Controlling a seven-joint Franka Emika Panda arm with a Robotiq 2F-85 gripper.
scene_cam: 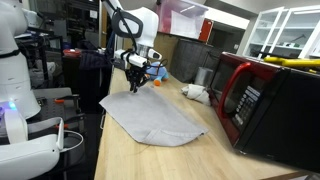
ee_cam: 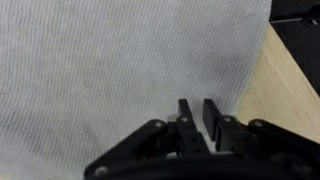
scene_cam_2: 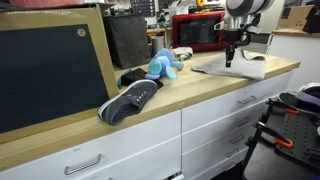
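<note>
A grey cloth (scene_cam: 150, 115) lies flat on the wooden counter (scene_cam: 120, 155); it also shows in the other exterior view (scene_cam_2: 236, 68) and fills most of the wrist view (ee_cam: 100, 70). My gripper (scene_cam: 135, 86) hangs just above the cloth's far corner, near its edge, and is seen in an exterior view (scene_cam_2: 229, 60) too. In the wrist view the two black fingers (ee_cam: 198, 108) stand close together with only a narrow slit between them. Nothing is held between them. The bare counter (ee_cam: 292, 90) shows beside the cloth's edge.
A red and black microwave (scene_cam: 265, 105) stands beside the cloth. A blue plush toy (scene_cam_2: 163, 66) and a dark shoe (scene_cam_2: 130, 100) lie further along the counter (scene_cam_2: 200, 92). A white object (scene_cam: 195, 92) lies near the microwave. A large cardboard box with a dark panel stands at the other end of the counter.
</note>
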